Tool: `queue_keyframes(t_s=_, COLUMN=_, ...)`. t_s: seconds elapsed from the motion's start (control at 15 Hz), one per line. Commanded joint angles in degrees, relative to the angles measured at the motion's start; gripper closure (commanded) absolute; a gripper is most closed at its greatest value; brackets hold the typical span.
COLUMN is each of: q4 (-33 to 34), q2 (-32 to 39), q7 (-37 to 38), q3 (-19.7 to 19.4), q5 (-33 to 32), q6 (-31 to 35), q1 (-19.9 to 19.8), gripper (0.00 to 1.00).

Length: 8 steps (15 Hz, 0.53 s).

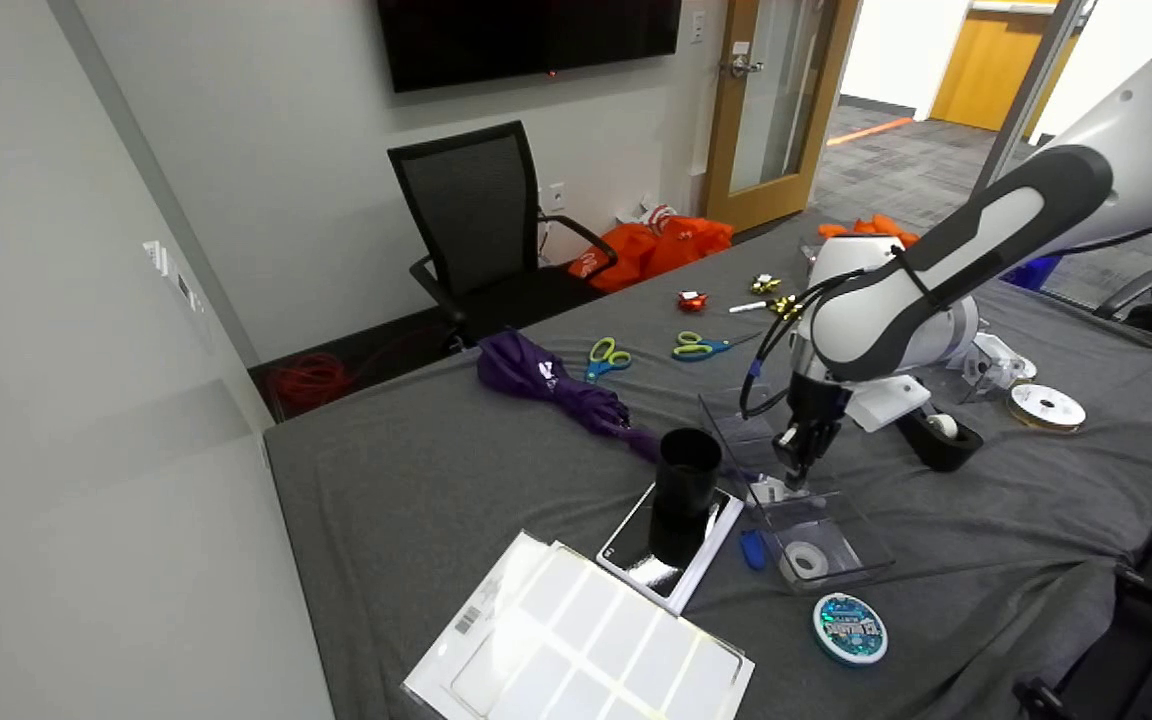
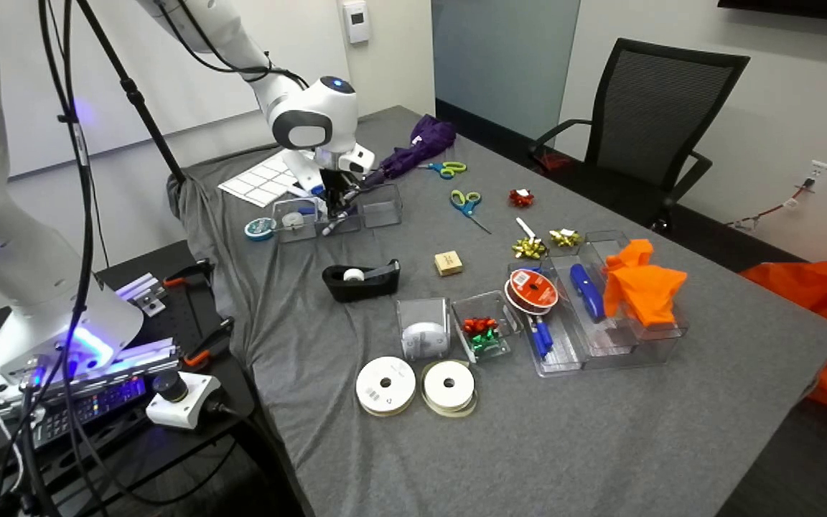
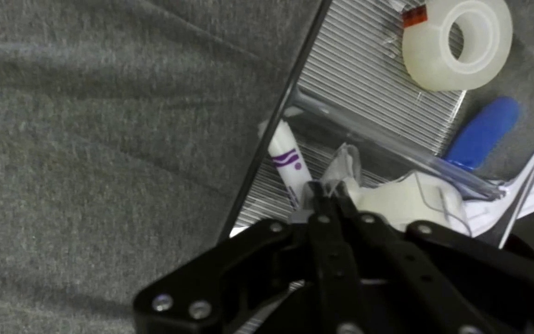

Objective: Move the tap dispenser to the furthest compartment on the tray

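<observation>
Left to right in an exterior view, a clear tray (image 2: 383,214) holds a tape roll (image 2: 292,221), then, in its middle compartment, a marker (image 3: 289,160) and a tape dispenser (image 3: 406,199); the fingers (image 3: 346,208) are together there, grip uncertain. A box (image 2: 487,304) holds bows (image 2: 482,331); a larger tray (image 2: 611,352), orange cloth (image 2: 645,291).

Grey cloth (image 1: 416,470) covers the worktop (image 2: 586,431). On it lie a purple umbrella (image 1: 576,394), scissors (image 2: 466,206), a clear tray (image 2: 382,213) and two white spools (image 2: 398,393).

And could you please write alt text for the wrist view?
A black tool reaches to a tape dispenser and white marker in a clear tray; any grip is unclear. A tape roll lies in the adjoining compartment.
</observation>
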Motion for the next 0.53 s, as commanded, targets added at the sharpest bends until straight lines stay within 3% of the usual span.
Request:
queue_keyframes(t_s=0.0, q4=0.30, q2=1.36, q7=-0.37, q3=1.12, q5=1.06, q6=2.09, q1=-0.96, gripper=0.99)
queue_keyframes(t_s=0.47, q4=-0.93, q2=-1.66, q7=0.84, q3=1.65, q5=1.65, q6=0.66, q1=-0.68, gripper=0.99)
